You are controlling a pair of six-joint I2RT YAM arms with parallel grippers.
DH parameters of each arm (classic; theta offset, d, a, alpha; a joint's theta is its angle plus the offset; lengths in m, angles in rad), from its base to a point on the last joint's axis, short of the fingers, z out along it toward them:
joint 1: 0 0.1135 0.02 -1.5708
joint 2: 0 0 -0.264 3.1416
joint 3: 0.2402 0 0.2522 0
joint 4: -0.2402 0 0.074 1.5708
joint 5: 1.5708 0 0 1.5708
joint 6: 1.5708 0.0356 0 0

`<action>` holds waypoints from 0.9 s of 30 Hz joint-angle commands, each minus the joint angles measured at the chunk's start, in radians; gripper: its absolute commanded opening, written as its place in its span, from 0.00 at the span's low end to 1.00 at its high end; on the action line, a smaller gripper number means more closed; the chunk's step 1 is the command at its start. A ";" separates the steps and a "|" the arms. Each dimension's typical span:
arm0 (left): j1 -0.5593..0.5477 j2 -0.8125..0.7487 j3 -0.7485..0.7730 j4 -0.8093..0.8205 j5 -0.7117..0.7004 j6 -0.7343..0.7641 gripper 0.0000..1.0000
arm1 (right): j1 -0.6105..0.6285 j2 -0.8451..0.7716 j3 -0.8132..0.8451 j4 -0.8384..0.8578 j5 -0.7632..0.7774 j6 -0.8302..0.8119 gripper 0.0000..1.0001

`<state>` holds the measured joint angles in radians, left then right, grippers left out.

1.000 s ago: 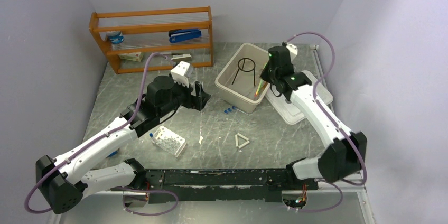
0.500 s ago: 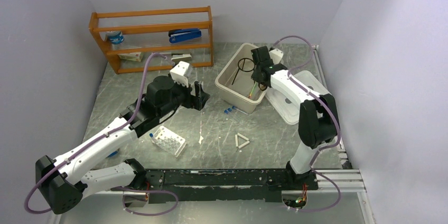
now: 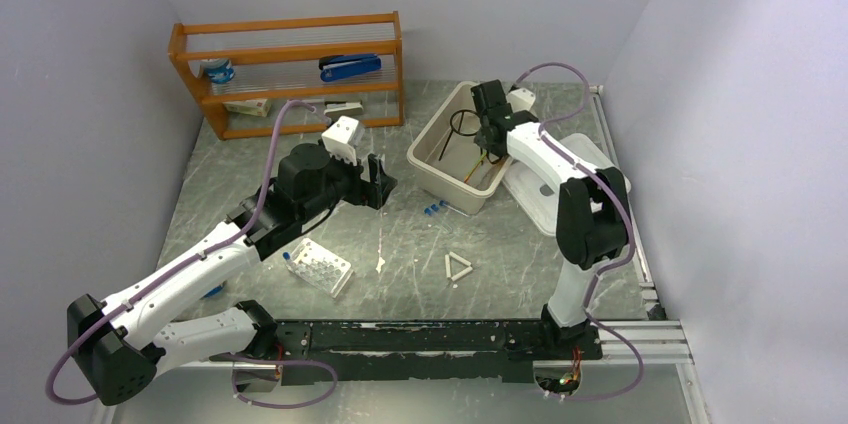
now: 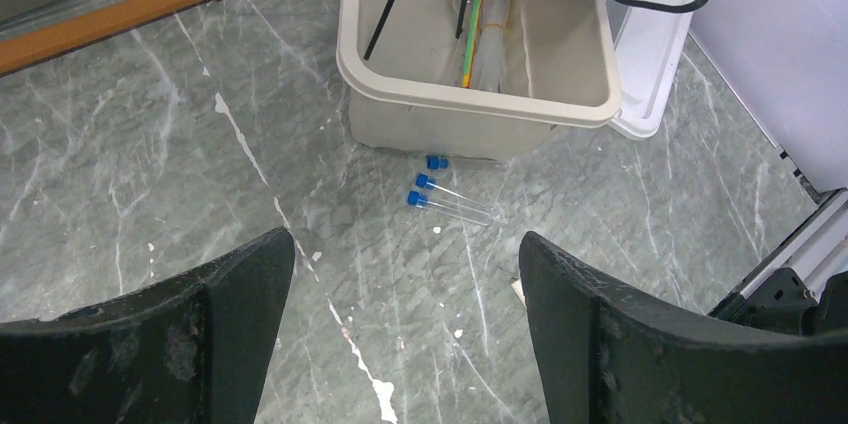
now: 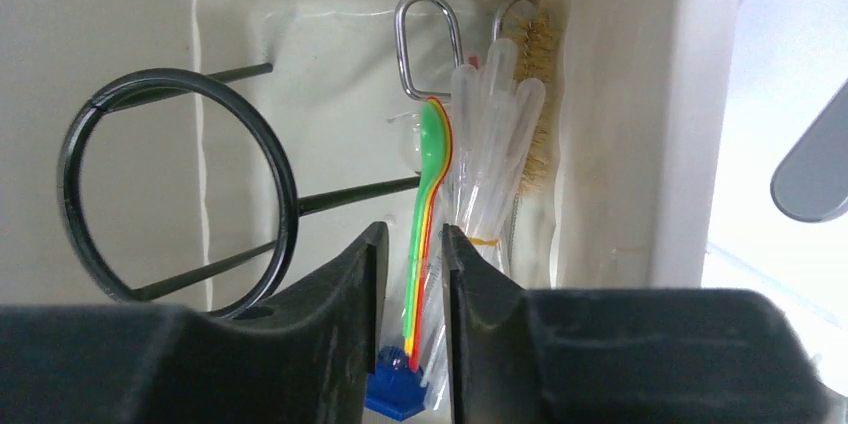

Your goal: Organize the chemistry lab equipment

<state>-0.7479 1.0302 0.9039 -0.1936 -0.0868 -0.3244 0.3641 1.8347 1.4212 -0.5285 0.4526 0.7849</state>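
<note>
Right pincer (image 5: pixel 413 236) low inside beige bin (image 5: pixel 620 94), jaws slightly apart, gripping nothing by look; black wire tripod (image 5: pixel 285 179), bristle brush (image 5: pixel 535 94), clear tubes (image 5: pixel 490 144) lie binned. Left pincer (image 4: pixel 405 244) wide open, empty, held still above bare counter, left of blue-capped vials (image 4: pixel 450 199) beside bin

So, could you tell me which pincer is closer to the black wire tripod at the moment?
Right. The right pincer is down inside the beige bin beside the black wire tripod; the left pincer hangs over the table outside the bin.
</note>
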 commanded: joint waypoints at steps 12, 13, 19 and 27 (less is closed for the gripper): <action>0.004 -0.005 0.017 -0.004 0.005 -0.002 0.87 | 0.005 -0.420 -0.117 0.010 -0.284 -0.246 0.44; 0.004 -0.004 0.013 0.000 0.009 -0.007 0.87 | 0.014 -0.451 -0.137 -0.001 -0.306 -0.270 0.45; 0.004 0.014 0.061 -0.014 -0.001 0.002 0.87 | 0.210 -0.600 -0.266 -0.054 -0.277 -0.355 0.52; 0.004 -0.050 0.088 -0.065 -0.119 0.011 0.87 | 0.467 -0.567 -0.362 -0.151 -0.144 -0.326 0.55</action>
<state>-0.7479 1.0256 0.9558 -0.2310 -0.1356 -0.3210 0.7712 1.2407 1.1023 -0.6048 0.2428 0.4614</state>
